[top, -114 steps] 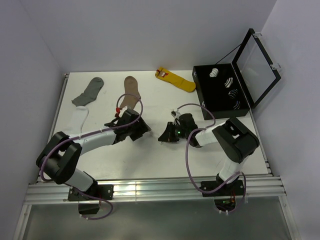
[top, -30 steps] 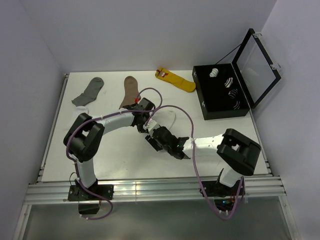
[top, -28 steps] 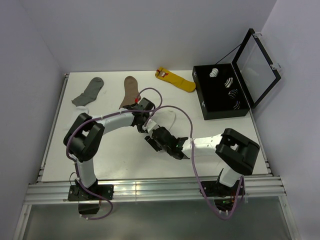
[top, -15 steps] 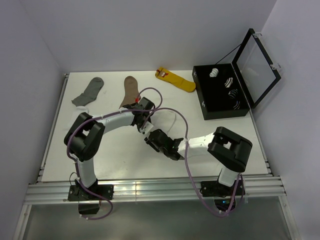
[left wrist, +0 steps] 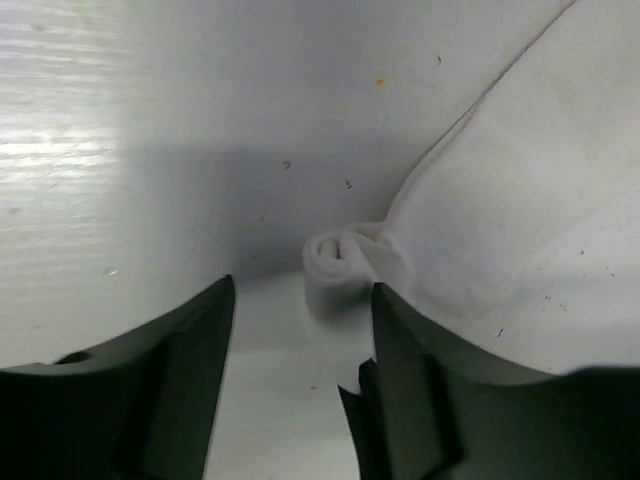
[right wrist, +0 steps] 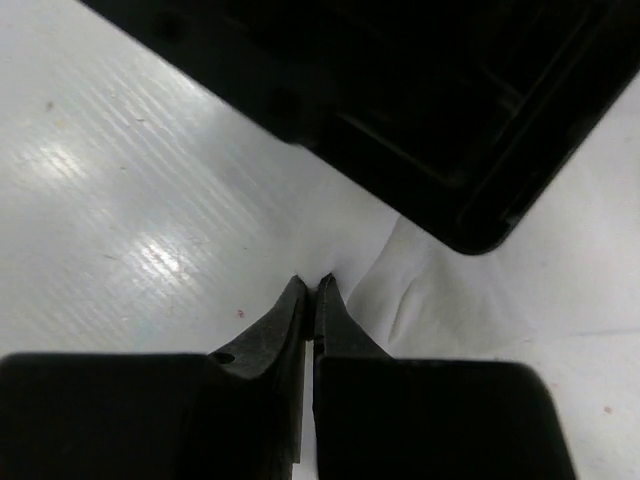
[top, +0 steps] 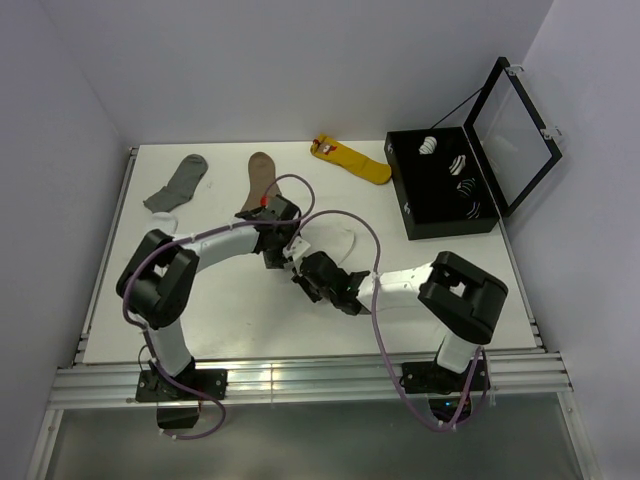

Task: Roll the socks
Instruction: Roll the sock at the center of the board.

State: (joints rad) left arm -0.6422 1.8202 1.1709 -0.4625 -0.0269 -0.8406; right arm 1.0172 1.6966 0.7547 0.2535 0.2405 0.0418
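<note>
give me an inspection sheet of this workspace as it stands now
surface: white table, a few small specks in the left wrist view
job's things: white sock lying mid-table, one end rolled up
clutter: grey sock, brown sock and yellow sock along the far side; black box with lid open, rolled socks inside
grippers: left gripper open, rolled end just ahead of it; right gripper shut at the sock's edge, pinch on fabric cannot be told
cables: purple cables loop over both arms
surroundings: white walls, metal rail at the near edge
</note>
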